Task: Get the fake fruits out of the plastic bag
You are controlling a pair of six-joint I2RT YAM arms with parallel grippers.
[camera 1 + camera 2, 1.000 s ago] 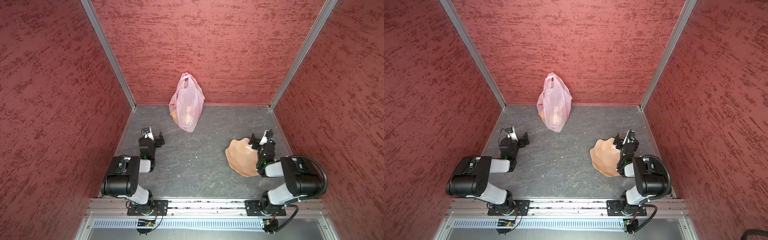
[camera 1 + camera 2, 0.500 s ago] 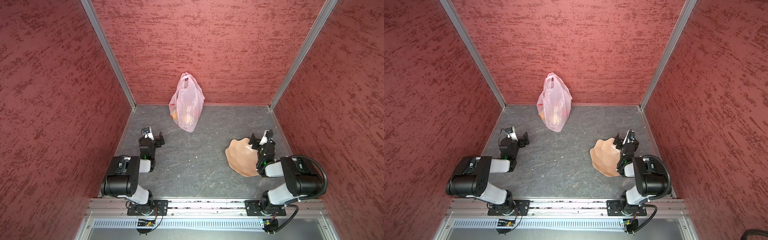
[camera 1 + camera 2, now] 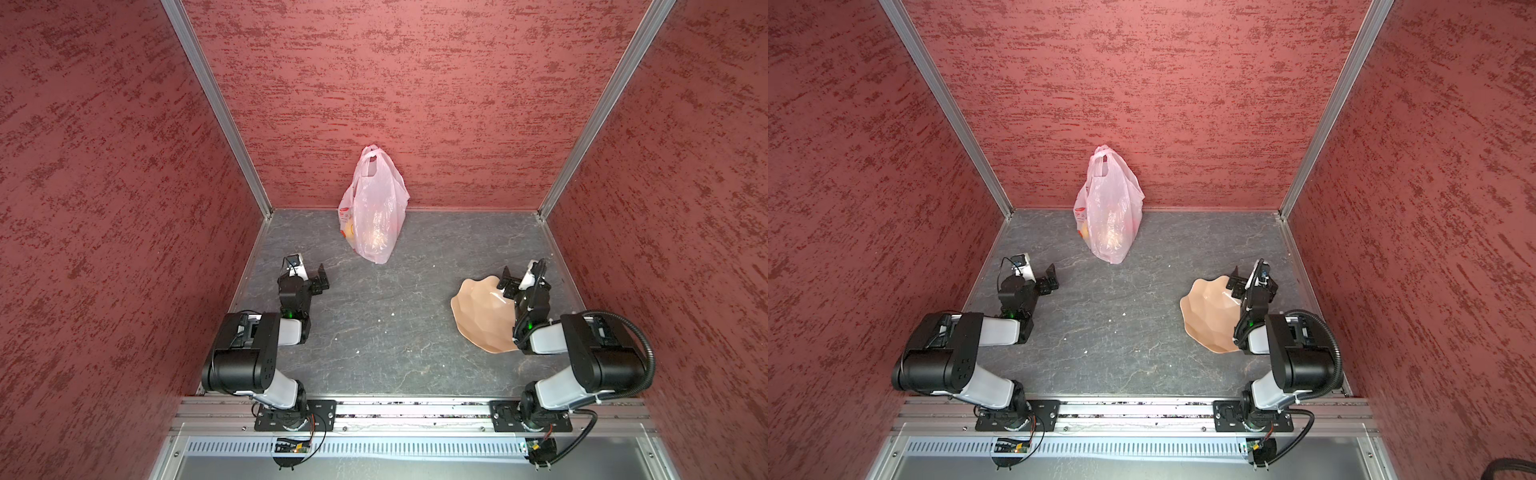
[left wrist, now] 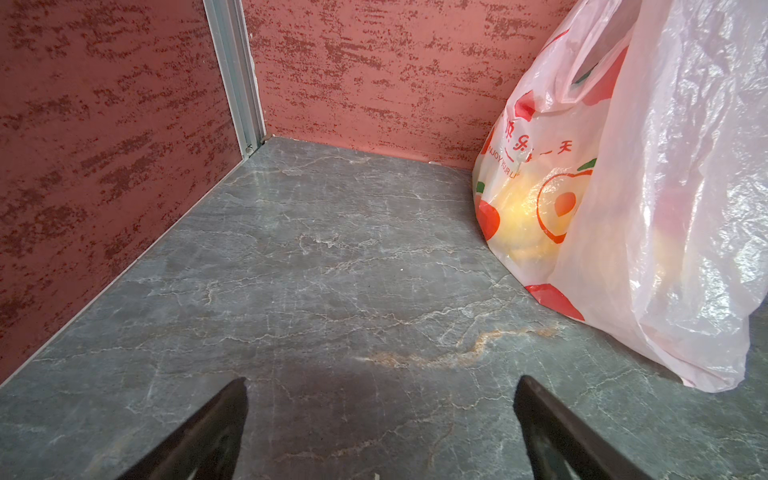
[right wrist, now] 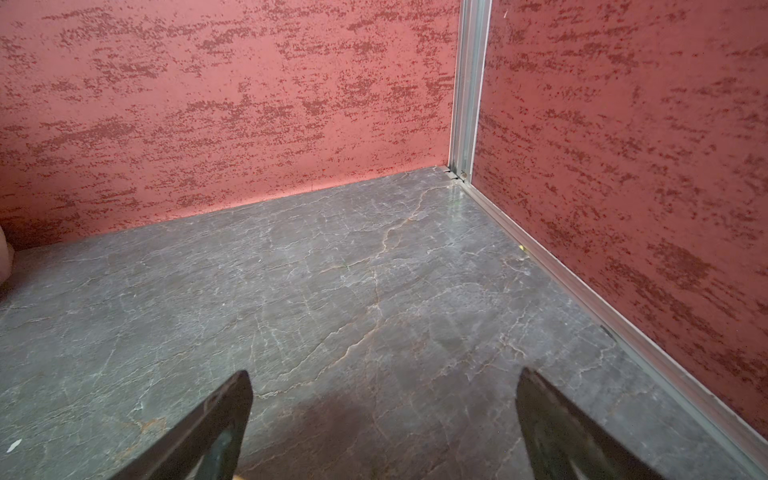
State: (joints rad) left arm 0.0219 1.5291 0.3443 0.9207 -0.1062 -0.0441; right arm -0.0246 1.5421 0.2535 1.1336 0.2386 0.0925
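Observation:
The pale-pink translucent plastic bag [image 3: 374, 212] [image 3: 1109, 216] stands upright against the back wall, its handles up. The fake fruits show only as blurred yellow and orange shapes [image 3: 351, 229] [image 4: 523, 216] through its skin. My left gripper [image 3: 308, 275] [image 3: 1039, 279] sits low at the left, well short of the bag. It is open, with only bare floor between its fingers [image 4: 380, 386], and the bag [image 4: 648, 208] lies off to one side. My right gripper [image 3: 522, 276] [image 5: 384, 382] is open and empty at the right.
A tan wavy-edged plate [image 3: 478, 320] [image 3: 1206, 322] lies on the grey marbled floor at the right, partly under my right arm. Red textured walls close in the back and both sides, with aluminium posts in the corners. A metal rail runs along the front.

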